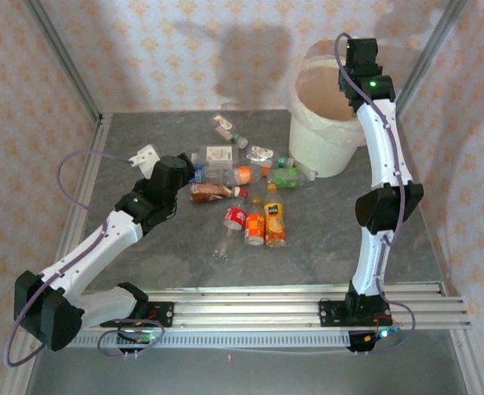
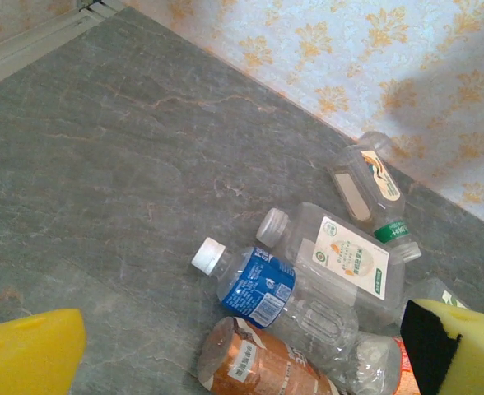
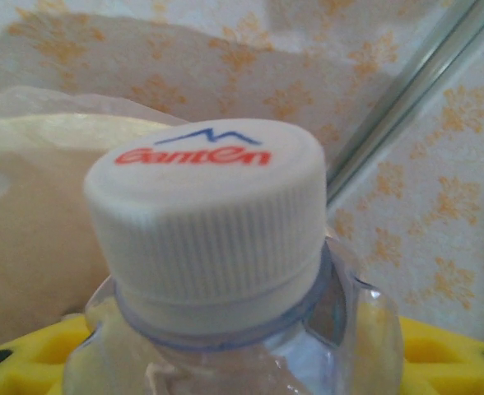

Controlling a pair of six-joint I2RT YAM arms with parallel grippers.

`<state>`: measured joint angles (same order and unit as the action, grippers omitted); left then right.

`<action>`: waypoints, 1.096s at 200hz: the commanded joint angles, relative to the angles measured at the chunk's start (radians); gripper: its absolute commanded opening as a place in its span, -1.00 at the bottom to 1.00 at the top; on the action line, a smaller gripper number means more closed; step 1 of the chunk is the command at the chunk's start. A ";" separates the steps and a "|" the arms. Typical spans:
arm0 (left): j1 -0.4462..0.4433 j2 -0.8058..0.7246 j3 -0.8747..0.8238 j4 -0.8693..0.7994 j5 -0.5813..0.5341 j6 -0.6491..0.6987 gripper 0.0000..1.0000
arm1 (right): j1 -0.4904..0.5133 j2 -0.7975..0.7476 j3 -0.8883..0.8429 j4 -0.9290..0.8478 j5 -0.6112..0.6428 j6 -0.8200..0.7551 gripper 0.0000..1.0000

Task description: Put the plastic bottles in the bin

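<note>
Several plastic bottles lie in a loose heap mid-table: a clear white-labelled one (image 1: 217,156), a brown one (image 1: 209,192), a red one (image 1: 235,217), an orange one (image 1: 275,224) and a green one (image 1: 287,177). My left gripper (image 1: 188,171) hangs open just left of the heap. Between its yellow fingers (image 2: 28,354) lie a blue-labelled bottle (image 2: 262,288) and the brown bottle (image 2: 258,362), untouched. My right gripper (image 1: 357,58) is raised over the bin (image 1: 324,156). A clear bottle with a white cap (image 3: 205,214) sits between its yellow fingers (image 3: 439,346), with the bin's liner (image 3: 28,214) behind.
A small bottle (image 1: 224,125) lies apart near the back wall. Metal frame posts stand at the back corners. Bare grey tabletop (image 1: 308,239) spreads in front of the heap.
</note>
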<state>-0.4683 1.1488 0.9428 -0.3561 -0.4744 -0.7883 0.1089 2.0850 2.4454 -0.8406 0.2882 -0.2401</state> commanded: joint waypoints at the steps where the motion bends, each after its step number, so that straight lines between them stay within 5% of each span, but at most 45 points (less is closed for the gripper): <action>1: 0.008 -0.003 -0.009 -0.028 -0.038 -0.030 1.00 | -0.011 0.049 0.077 -0.108 0.106 0.023 0.23; 52: 0.010 0.003 -0.010 -0.046 -0.052 -0.036 1.00 | -0.011 0.072 0.099 -0.123 0.196 0.042 0.62; 125: 0.010 0.031 -0.008 -0.021 -0.026 -0.031 1.00 | -0.009 -0.028 0.074 -0.147 0.104 0.097 0.68; 219: 0.012 0.091 0.000 -0.009 -0.024 -0.031 1.00 | -0.007 -0.434 -0.432 0.106 -0.187 0.198 0.72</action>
<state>-0.4683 1.2221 0.9398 -0.3599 -0.4789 -0.8116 0.1036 1.7382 2.1254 -0.8162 0.2283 -0.0956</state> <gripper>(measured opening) 0.994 0.857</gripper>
